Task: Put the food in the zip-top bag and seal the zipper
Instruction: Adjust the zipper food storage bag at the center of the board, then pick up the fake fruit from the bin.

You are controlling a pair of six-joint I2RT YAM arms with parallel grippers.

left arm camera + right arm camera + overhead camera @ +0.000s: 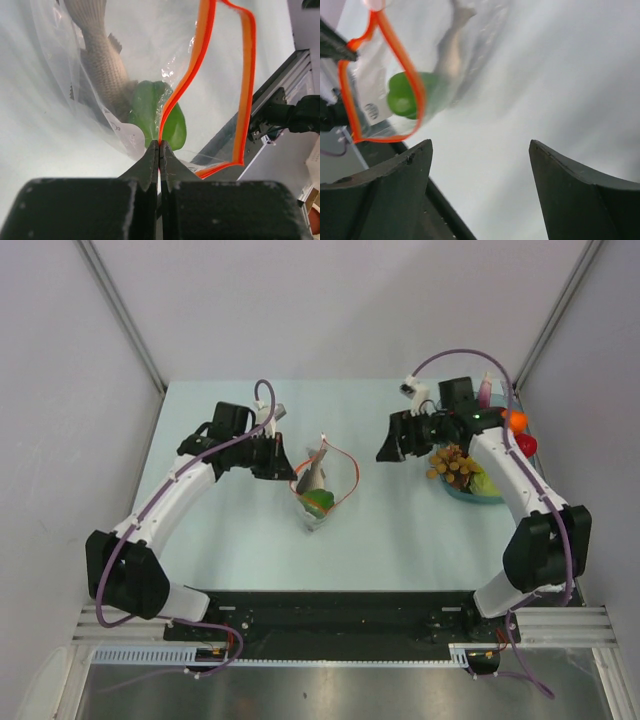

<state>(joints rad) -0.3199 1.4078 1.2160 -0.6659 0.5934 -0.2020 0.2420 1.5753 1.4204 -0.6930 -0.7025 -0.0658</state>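
Note:
The clear zip-top bag (318,502) hangs open at the table's middle, its orange-red zipper (352,478) forming a loop. A green toy vegetable (318,500) and a grey toy fish (312,476) are inside. My left gripper (291,471) is shut on the zipper strip (202,40) and holds the bag (52,45) up; the green piece (150,107) and the fish (100,60) show through it. My right gripper (388,448) is open and empty, right of the bag. In the right wrist view it (480,150) faces bare white table, with the bag and the green piece (402,97) off to the upper left.
A blue tray (468,493) at the right holds more food: a brownish grape bunch (452,464), a yellow-green piece (486,481), a red piece (526,445) and an orange piece (516,420). The black rail (340,615) runs along the near edge.

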